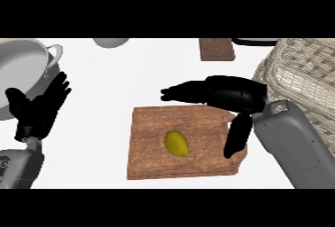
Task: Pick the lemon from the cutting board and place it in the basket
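A white tabletop [150,71] is seen from steeply above, and everything else is carried on it. At the right edge a large woven wicker basket [307,75] is cut off by the frame, so only part of its wall and rim is shown; what lies inside cannot be made out. At the left edge a grey metal pot [20,66] with a loop handle is likewise cut off, and only bare grey is seen in the part of its interior that shows.

A brown wooden cutting board [186,142] is laid near the middle, slightly skewed. The lemon [176,142] is found lying on this board, close to its centre, well apart from the basket and touched by nothing.

The right hand [229,95] is held above the board's far right corner. Its fingers [180,93] are extended leftward over the tabletop just beyond the board's far edge, and its thumb is pointed down along the board's right side, beside the lemon but apart from it; the hand is spread wide and nothing is held. The board's right edge is partly hidden by the thumb and hand.

The left hand [36,111] is shown at the left edge beside the pot, fingers up and spread, nothing being held.

A small dark wooden block [216,48] is set at the far side, and a grey rounded object [111,42] is cut off beside it, too little shown to be identified.
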`<state>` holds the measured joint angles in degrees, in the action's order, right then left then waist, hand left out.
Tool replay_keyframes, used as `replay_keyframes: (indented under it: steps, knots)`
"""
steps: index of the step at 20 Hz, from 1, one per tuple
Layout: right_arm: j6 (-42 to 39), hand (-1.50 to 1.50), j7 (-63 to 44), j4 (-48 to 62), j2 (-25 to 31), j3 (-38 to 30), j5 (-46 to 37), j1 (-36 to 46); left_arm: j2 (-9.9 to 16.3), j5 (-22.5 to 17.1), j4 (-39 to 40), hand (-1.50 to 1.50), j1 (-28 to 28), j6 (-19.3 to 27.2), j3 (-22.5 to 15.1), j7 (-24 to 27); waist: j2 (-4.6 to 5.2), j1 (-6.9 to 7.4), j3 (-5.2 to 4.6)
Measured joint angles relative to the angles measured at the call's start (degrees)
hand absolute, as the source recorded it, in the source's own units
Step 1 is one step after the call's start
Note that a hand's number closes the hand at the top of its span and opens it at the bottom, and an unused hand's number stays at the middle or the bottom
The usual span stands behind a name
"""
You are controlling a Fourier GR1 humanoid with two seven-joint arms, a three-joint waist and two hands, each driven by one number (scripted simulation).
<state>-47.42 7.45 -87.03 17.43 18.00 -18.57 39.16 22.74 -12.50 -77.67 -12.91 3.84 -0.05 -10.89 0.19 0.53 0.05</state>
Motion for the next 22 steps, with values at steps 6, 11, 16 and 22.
replay_keyframes:
  steps: [6, 11, 16, 22]
  knots:
    - [8.72, -1.50, 6.79, 7.30, -6.09, 3.26, -6.93, -3.55, -0.55, 0.76, -0.56, 0.00, 0.68, -0.80, 0.62, -0.27, -0.03, 0.09, -0.02]
    - [12.18, -1.50, 9.18, 12.95, -10.35, 4.80, -11.84, -3.75, -1.83, 1.91, -1.27, 0.00, 1.60, -1.26, 1.14, -0.08, -0.09, -0.02, -0.04]
    - [16.27, -1.50, 12.20, 19.88, -12.62, 7.60, -18.37, -3.59, -2.10, 2.51, -2.43, 0.00, 1.61, -1.76, 1.93, -1.26, -0.10, -0.01, -0.04]
    - [17.12, -1.50, 15.95, 24.74, -12.71, 7.59, -23.77, -2.84, -2.47, 3.09, -3.30, 0.00, 2.25, -2.90, 3.60, -2.06, -0.13, -0.14, -0.04]
